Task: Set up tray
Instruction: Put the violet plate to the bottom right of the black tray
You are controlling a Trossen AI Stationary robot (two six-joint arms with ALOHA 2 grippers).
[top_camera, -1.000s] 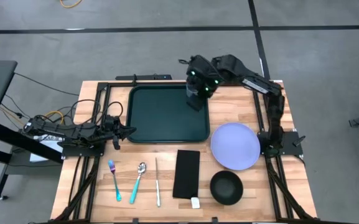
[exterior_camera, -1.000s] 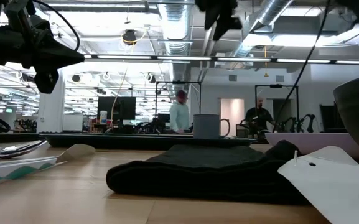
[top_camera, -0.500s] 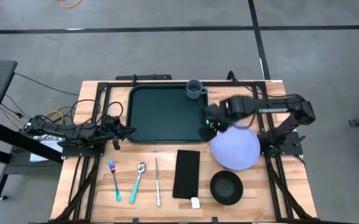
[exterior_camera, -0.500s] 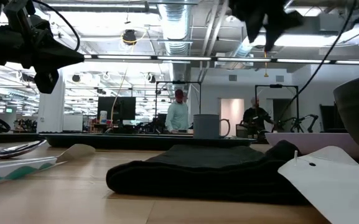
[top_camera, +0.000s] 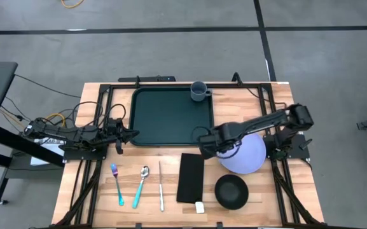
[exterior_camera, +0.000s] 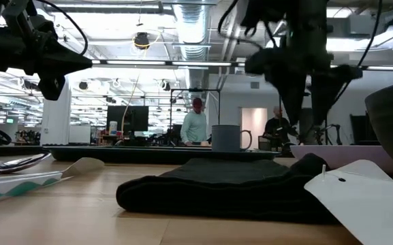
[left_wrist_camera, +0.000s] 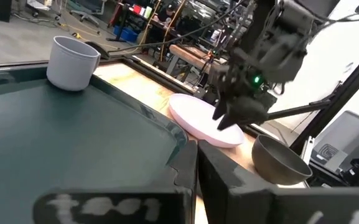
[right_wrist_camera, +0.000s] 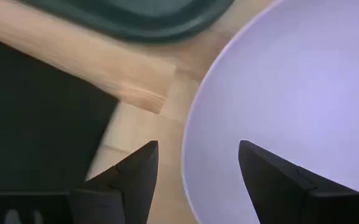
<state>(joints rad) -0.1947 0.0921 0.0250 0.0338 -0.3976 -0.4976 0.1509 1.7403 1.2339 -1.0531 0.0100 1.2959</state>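
Observation:
The dark green tray (top_camera: 167,117) lies at the table's far middle, and a grey mug (top_camera: 199,91) stands upright in its far right corner. A lavender plate (top_camera: 247,154) lies flat on the wood right of the tray. My right gripper (top_camera: 208,144) hangs open over the plate's left rim (right_wrist_camera: 195,124), fingers pointing down, one finger on each side of the rim and touching nothing that I can see. My left gripper (top_camera: 122,133) waits shut by the tray's left edge.
Near the table's front lie a folded black napkin (top_camera: 191,177), a black bowl (top_camera: 231,192), a white tag (top_camera: 200,207), a knife (top_camera: 161,186), a spoon (top_camera: 142,184) and a teal-handled fork (top_camera: 116,184). People stand in the room beyond (exterior_camera: 196,126).
My right gripper has swung from above the mug at the tray's far right corner toward the near edge and come down over the plate's left rim. The mug has stayed standing on the tray.

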